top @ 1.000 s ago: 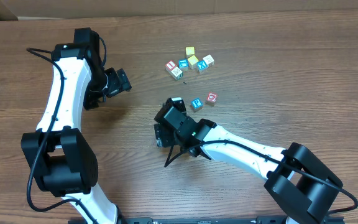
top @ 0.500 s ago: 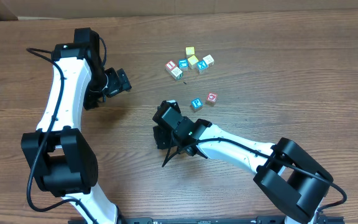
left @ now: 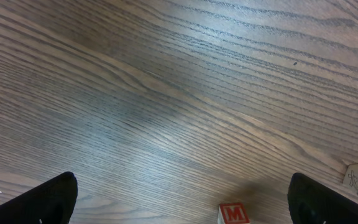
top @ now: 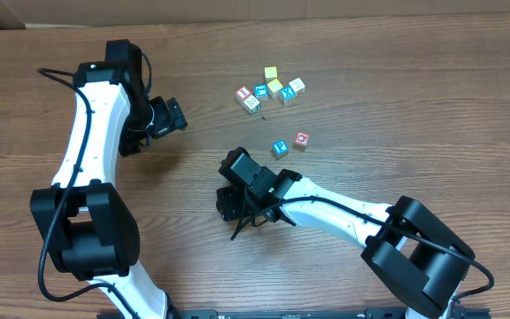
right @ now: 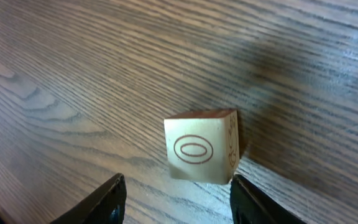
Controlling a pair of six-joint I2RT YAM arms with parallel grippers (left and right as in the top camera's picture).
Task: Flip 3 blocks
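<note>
A pale block with a red oval ring (right: 199, 150) rests on the wood just beyond my right gripper (right: 176, 190). That gripper is open: one finger (right: 248, 200) is at the block's lower right corner and the other stands clear to its left. From overhead, my right gripper (top: 229, 202) covers this block. A teal-letter block (top: 279, 148) and a red-ring block (top: 301, 139) lie side by side to the upper right of it. My left gripper (top: 173, 115) is wide open over bare wood, far to the left; in its wrist view the gripper (left: 182, 190) holds nothing.
A cluster of cubes lies at the back: a red-letter one (top: 243, 92), a pale one (top: 252, 104), two yellow ones (top: 271, 73) and a blue-X one (top: 288, 95). The red M cube (left: 234, 213) shows at the left wrist view's bottom edge.
My right gripper has slid toward the front left of the table and its jaws have narrowed. The left arm has not moved.
</note>
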